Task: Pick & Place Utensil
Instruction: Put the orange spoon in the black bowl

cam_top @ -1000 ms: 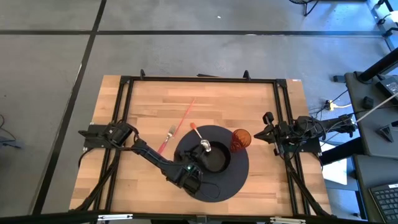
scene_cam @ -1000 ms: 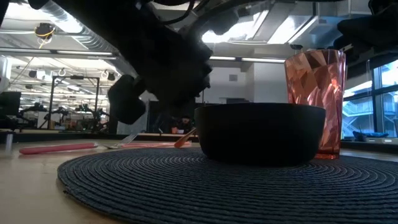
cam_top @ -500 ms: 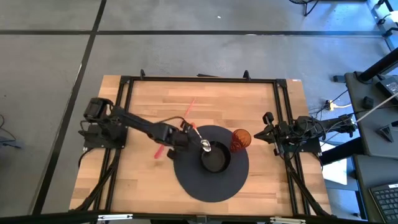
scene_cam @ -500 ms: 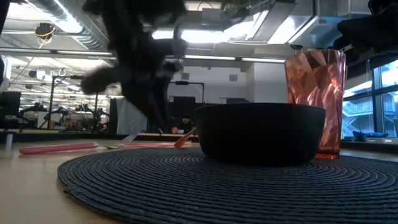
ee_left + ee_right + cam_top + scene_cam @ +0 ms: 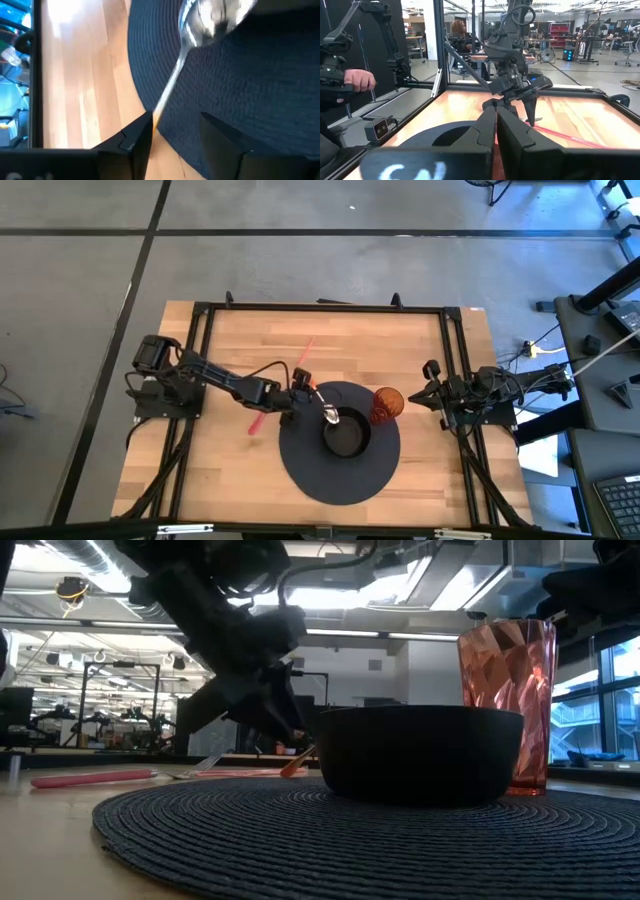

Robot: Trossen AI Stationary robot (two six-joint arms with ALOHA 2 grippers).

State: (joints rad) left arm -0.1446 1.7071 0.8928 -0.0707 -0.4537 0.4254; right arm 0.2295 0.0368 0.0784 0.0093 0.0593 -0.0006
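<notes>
A spoon with an orange handle leans its metal head on the rim of a black bowl; its handle end is down at the edge of the round dark placemat. My left gripper is open and low over that handle. In the left wrist view the gripper has one finger on each side of the spoon's shaft. My right gripper is shut and parked at the table's right edge. My left gripper comes slanting down from the table's left, its open fingers lying across the spoon's handle. The orange handle end runs right beside one fingertip. I cannot tell whether it touches.
A faceted red cup stands on the placemat right of the bowl. A fork with a pink handle and a long pink utensil lie on the wood to the left and far side. A person's hand shows beyond the table frame.
My left arm has swung from the placemat's near edge toward the far side, to the spoon's handle, and has come down low over it with its fingers open. The spoon, fork, bowl and cup have stayed in place.
</notes>
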